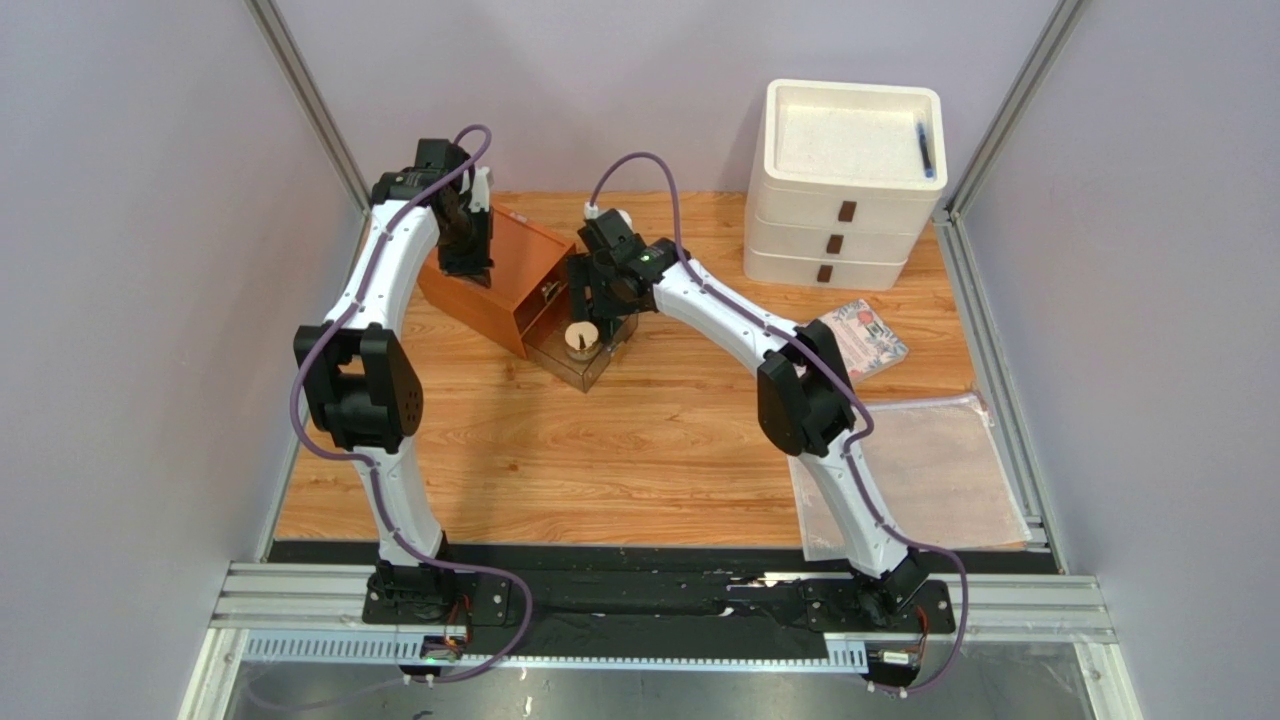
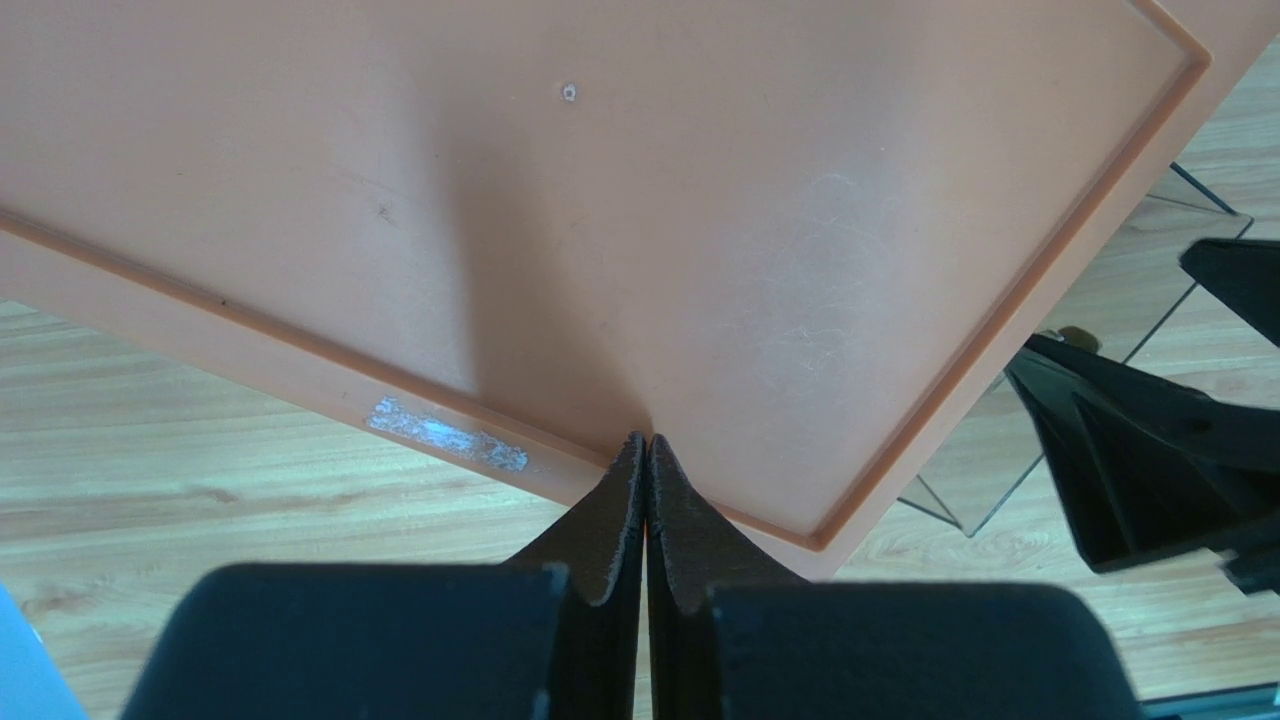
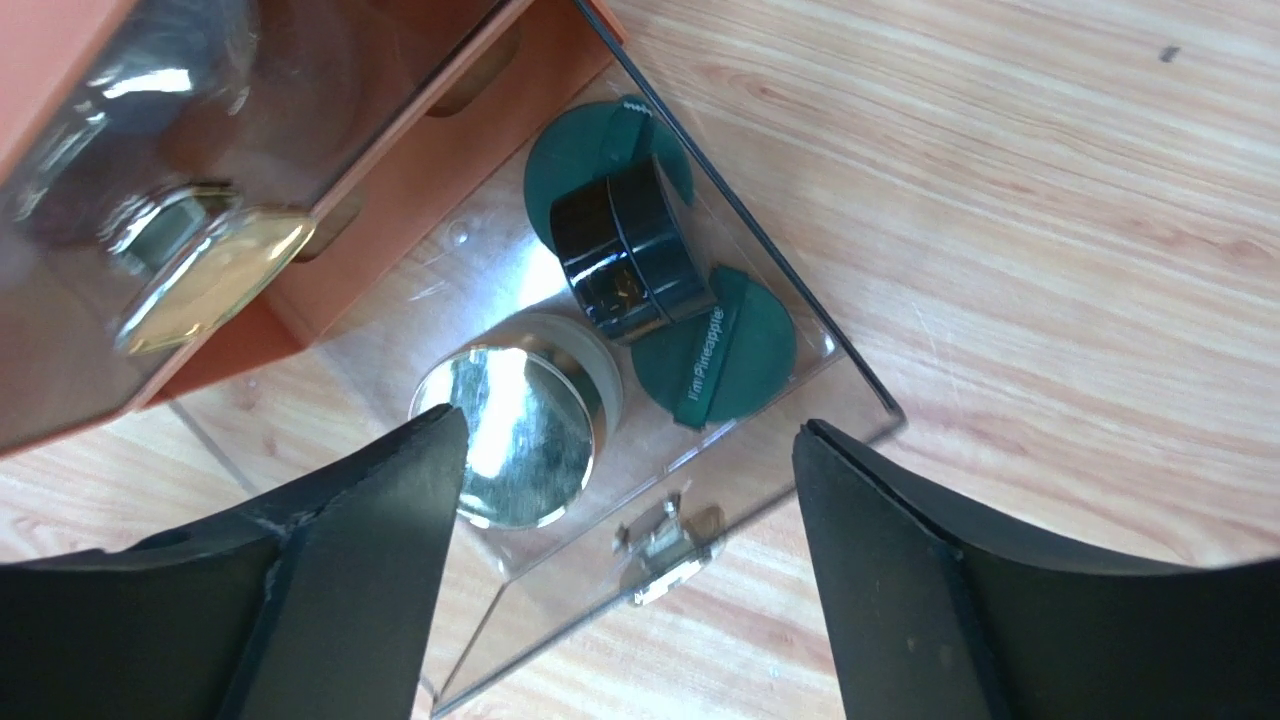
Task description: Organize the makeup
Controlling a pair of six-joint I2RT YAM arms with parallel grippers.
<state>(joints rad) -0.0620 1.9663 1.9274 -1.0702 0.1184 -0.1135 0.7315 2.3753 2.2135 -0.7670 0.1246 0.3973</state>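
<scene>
In the top view, the right gripper [image 1: 594, 315] is seen directly above a clear drawer [image 1: 589, 365] standing open from the orange box [image 1: 511, 293]. The left gripper [image 1: 466, 258] is set on that box's top, so the right arm is judged nearer; the drawer's contents are largely hidden there. In the left wrist view, the fingers are pressed together on nothing, tips against the box top, and no makeup is shown. In the right wrist view, the jaws are spread wide and empty above the drawer, where a gold-lidded round jar [image 3: 519, 435] lies nearest, a black round pot [image 3: 631, 248] beyond it between two dark green discs [image 3: 718, 348], and a gold metal handle is seen on the front of the closed clear drawer above.
</scene>
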